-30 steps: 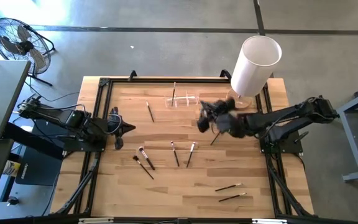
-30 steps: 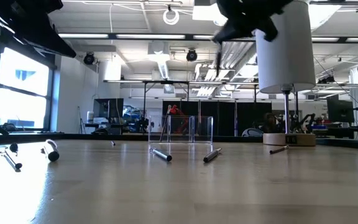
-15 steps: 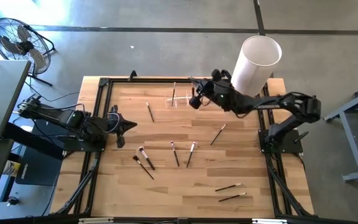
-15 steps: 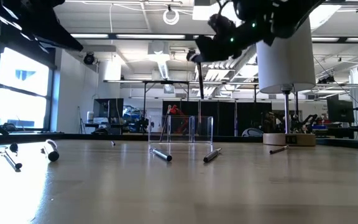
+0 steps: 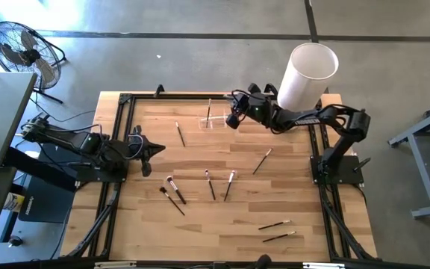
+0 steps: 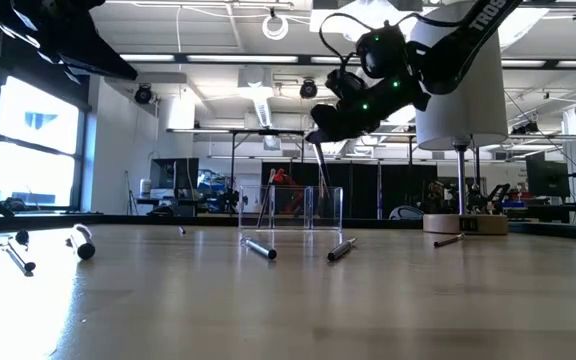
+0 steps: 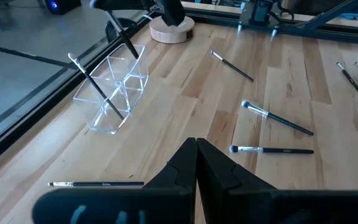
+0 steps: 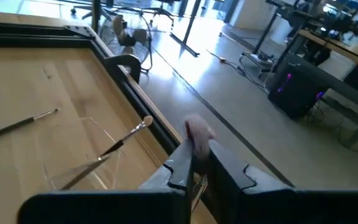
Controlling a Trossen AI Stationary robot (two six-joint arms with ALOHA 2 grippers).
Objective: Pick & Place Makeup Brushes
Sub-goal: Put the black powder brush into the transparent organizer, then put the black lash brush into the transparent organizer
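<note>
The clear holder [image 5: 219, 119] stands near the table's [image 5: 200, 224] far edge, at about twelve o'clock from the table's middle, and one makeup brush [image 5: 209, 110] already leans in it, tilted with its pale tip [image 8: 146, 121] poking up past the rim. The right gripper [image 5: 234, 118] hangs just above the holder's three o'clock end, its fingers pinched on a brush [image 6: 323, 185] with a pinkish tip; that held brush hangs nearly upright, its lower end dipping toward the holder's open top. The big white cylinder [image 5: 304, 78] on its wooden base stands at about two o'clock, just behind the right arm. The other brushes lie flat on the wood: one [image 5: 180, 134] at about eleven o'clock, running roughly twelve to six; one [image 5: 262, 161] toward three o'clock, slanting from one to seven; a pair [image 5: 210, 184] and [image 5: 230, 185] near the middle forming a shallow V; two [image 5: 175, 190] and [image 5: 172, 200] at about eight o'clock, both slanting from ten to four; and two [image 5: 274, 224] and [image 5: 279, 237] at about five o'clock, lying nearly across. The left gripper [image 5: 154, 150] waits at the nine o'clock edge, fingers pressed together and holding nothing.
</note>
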